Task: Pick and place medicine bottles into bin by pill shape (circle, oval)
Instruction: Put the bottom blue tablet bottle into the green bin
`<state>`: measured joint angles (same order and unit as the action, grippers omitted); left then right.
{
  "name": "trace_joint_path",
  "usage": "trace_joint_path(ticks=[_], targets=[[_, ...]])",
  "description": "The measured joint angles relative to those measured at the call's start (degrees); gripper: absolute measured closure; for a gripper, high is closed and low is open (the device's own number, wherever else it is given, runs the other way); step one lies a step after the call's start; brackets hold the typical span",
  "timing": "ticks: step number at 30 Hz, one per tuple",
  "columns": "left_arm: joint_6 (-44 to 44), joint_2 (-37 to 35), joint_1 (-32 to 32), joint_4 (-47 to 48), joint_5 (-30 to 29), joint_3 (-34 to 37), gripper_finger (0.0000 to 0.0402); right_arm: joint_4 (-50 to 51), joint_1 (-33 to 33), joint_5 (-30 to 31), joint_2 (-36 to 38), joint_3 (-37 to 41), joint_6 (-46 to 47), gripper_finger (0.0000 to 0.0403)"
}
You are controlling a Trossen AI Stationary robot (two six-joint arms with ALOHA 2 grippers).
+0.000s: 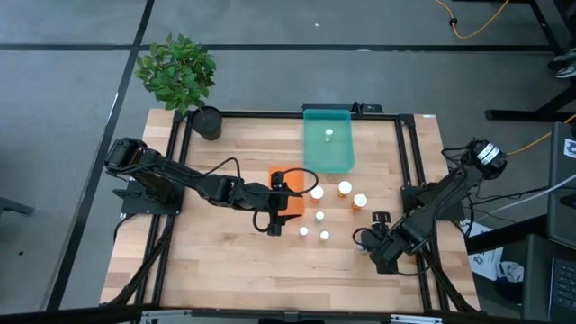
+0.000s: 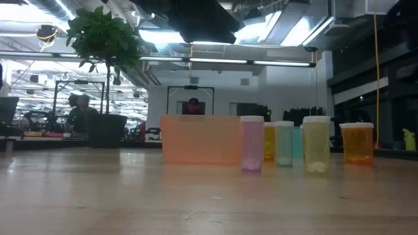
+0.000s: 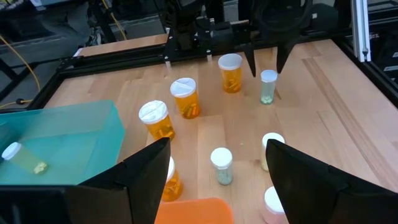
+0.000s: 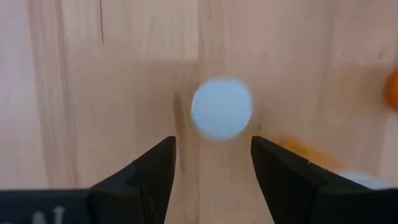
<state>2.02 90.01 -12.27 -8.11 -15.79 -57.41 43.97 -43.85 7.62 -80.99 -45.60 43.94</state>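
Observation:
Several small white-capped medicine bottles stand upright on the wooden table (image 1: pixel 225 270), between the arms: amber ones (image 3: pixel 185 96) (image 3: pixel 231 71) and smaller clear ones (image 3: pixel 222 165). One bottle (image 1: pixel 329 136) lies in the teal bin (image 1: pixel 346 160). My right gripper (image 4: pixel 213 142) is open and points down. Its fingers (image 3: pixel 252 62) stand on either side of a small clear bottle (image 3: pixel 268 84), about level with its white cap (image 4: pixel 222 107), without touching it. My left gripper (image 3: pixel 217 146) is open and empty above the orange bin (image 1: pixel 290 209), facing the group of bottles.
The orange bin (image 2: pixel 199 139) stands just left of the bottles and the teal bin (image 3: pixel 62 143) at the table's far middle. A potted plant (image 1: pixel 180 76) stands at the far left corner. Black frame rails (image 1: pixel 400 144) run along the table's sides. Bare wood lies along the near edge.

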Motion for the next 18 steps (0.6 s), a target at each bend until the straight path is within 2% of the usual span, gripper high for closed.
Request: trace_joint_path(ticks=[6,18], targets=[[0.0,0.0,0.0,0.0,0.0,0.0,0.0145,-4.0,1.6,2.4,0.0,0.0,-5.5,0.0192],[0.0,0.0,0.0,0.0,0.0,0.0,0.0145,-5.3,2.1,2.3,0.0,0.0,-5.2,0.0194]])
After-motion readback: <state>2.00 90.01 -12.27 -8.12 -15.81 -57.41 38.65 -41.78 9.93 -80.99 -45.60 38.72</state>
